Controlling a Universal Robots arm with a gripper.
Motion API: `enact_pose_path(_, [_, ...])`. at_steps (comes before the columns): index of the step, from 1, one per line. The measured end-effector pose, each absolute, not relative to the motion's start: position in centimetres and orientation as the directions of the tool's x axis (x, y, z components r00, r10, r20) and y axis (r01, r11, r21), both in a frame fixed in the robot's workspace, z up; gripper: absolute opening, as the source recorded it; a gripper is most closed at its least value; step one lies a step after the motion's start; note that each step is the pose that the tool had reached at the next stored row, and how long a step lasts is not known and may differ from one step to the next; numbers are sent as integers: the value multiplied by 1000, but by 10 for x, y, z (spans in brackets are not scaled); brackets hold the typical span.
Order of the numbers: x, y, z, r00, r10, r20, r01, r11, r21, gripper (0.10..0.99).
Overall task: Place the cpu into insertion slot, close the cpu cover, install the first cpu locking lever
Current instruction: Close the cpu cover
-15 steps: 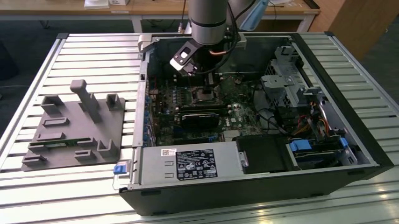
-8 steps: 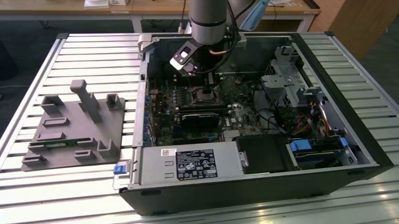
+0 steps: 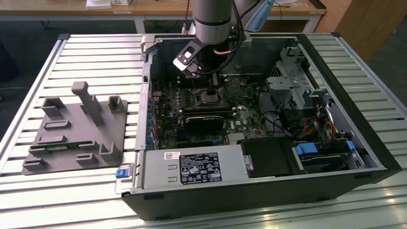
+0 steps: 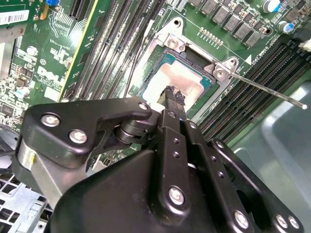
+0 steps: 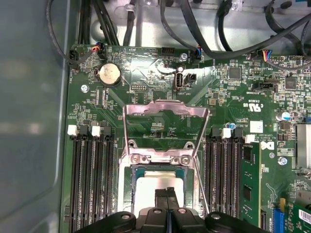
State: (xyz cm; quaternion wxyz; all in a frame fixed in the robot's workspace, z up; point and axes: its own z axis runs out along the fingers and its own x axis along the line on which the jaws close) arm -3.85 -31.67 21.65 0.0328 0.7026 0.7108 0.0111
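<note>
The cpu (image 4: 183, 77) lies flat inside the insertion slot (image 5: 130, 171) on the green board, its dull silver face (image 5: 148, 187) up. My gripper (image 4: 173, 93) is shut, with both fingertips pressed together and nothing between them; the tips (image 5: 167, 192) are on or just above the chip's middle. The cpu cover (image 5: 165, 108) stands open, swung back from its hinge behind the socket. A thin locking lever (image 4: 267, 91) sticks out free to one side. In the exterior view the gripper (image 3: 212, 87) hangs over the socket (image 3: 210, 98) inside the open computer case.
Black memory slots (image 5: 92, 179) flank the socket on both sides. A black card (image 3: 203, 121) lies nearer the front, a power supply (image 3: 190, 169) beyond it. A drive cage (image 3: 296, 83) and cables fill the exterior view's right. A grey fixture tray (image 3: 76, 133) sits outside the case.
</note>
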Motion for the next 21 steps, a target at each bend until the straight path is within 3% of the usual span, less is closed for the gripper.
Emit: enact_pose_path(21, [-39,-317,236,-11,999,-31,998,13,61,106])
